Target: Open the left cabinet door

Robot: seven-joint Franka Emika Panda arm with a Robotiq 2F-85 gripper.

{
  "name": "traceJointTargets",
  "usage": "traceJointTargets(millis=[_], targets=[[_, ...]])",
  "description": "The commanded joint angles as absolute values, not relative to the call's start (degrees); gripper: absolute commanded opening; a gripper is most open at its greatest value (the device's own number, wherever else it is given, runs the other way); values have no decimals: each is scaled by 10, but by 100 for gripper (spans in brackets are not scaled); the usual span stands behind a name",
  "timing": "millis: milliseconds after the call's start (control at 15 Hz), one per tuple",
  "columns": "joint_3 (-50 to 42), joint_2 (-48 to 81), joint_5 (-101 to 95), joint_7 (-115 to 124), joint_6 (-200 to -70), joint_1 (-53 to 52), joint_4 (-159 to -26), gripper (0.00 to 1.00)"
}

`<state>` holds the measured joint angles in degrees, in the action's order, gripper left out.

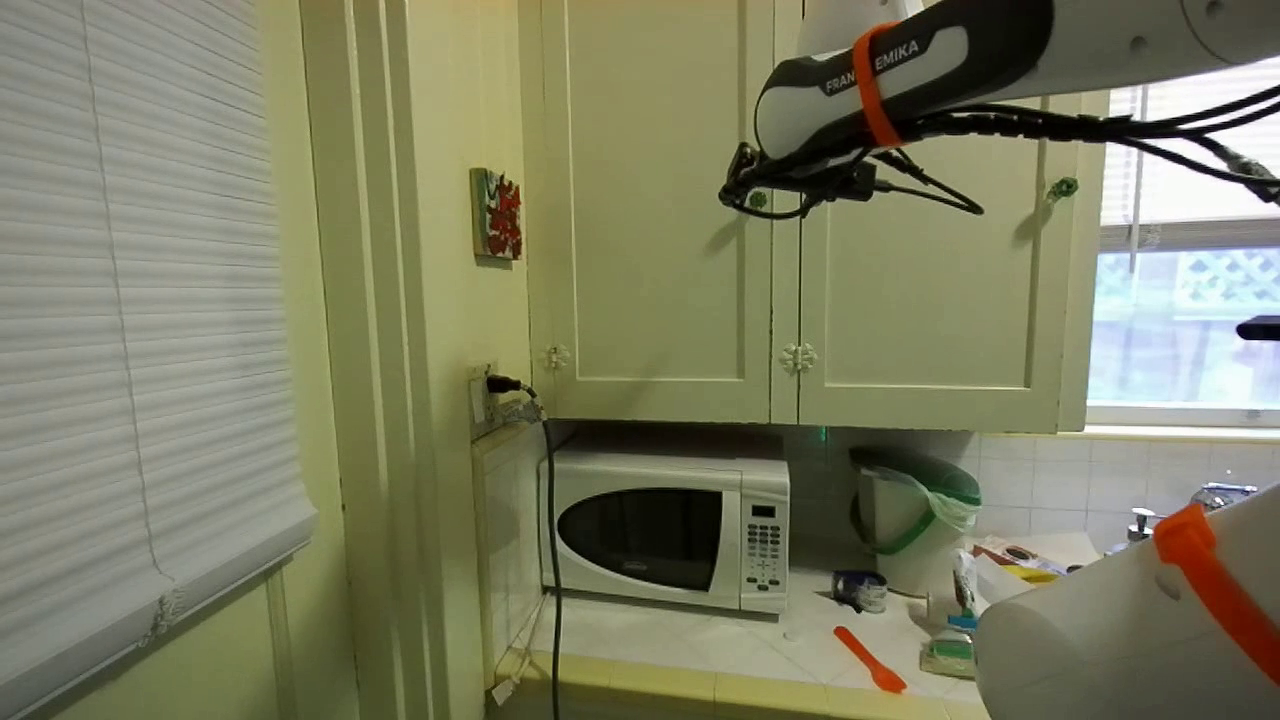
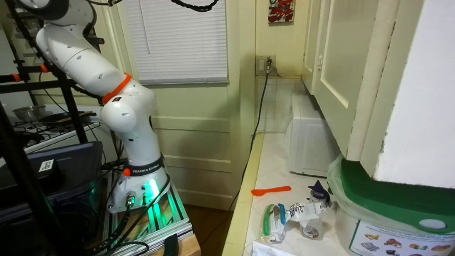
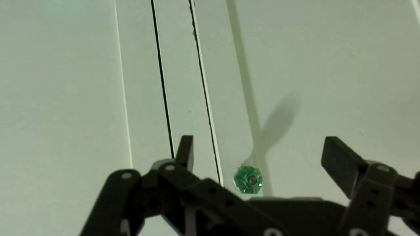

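Note:
The left cabinet door (image 1: pixel 655 220) is cream with a recessed panel and stands closed in its frame. In an exterior view it shows at a steep angle (image 2: pixel 312 46). The wrist view shows its panel (image 3: pixel 328 72) on the right, upside down. Its green faceted glass knob (image 3: pixel 248 179) sits near the door's edge; in an exterior view the knob (image 1: pixel 758 200) shows just under the gripper. My gripper (image 3: pixel 259 152) is open and empty, its fingers spread on either side of the knob in the wrist view and not touching it. The gripper (image 1: pixel 740 180) is partly hidden by the arm and cables.
The matching right cabinet door (image 1: pixel 930 300) with its own green knob (image 1: pixel 1062 188) adjoins, beyond a narrow frame strip. Below are a microwave (image 1: pixel 660 530), a green-lidded bin (image 2: pixel 394 206) and an orange spoon (image 1: pixel 870 660) on the counter. A wall with a small picture (image 1: pixel 497 215) stands at the hinge side.

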<state>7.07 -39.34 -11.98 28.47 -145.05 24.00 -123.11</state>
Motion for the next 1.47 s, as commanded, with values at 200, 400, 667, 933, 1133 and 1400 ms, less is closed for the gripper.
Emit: traceJointTargets(millis=[200,400,667,933,1133,1400], targets=[[83,-312,-155,304,-1542,281,-1175,100],[93,-297,-168,311,-1584,294,-1166,100],[105,-285,-178,315,-1604,310,-1158,66],[113,-282,-192,326,-1602,328,-1152,87],[117,-277,-197,326,-1601,334,-1148,99],[117,-274,-201,315,-1595,327,-1152,100]])
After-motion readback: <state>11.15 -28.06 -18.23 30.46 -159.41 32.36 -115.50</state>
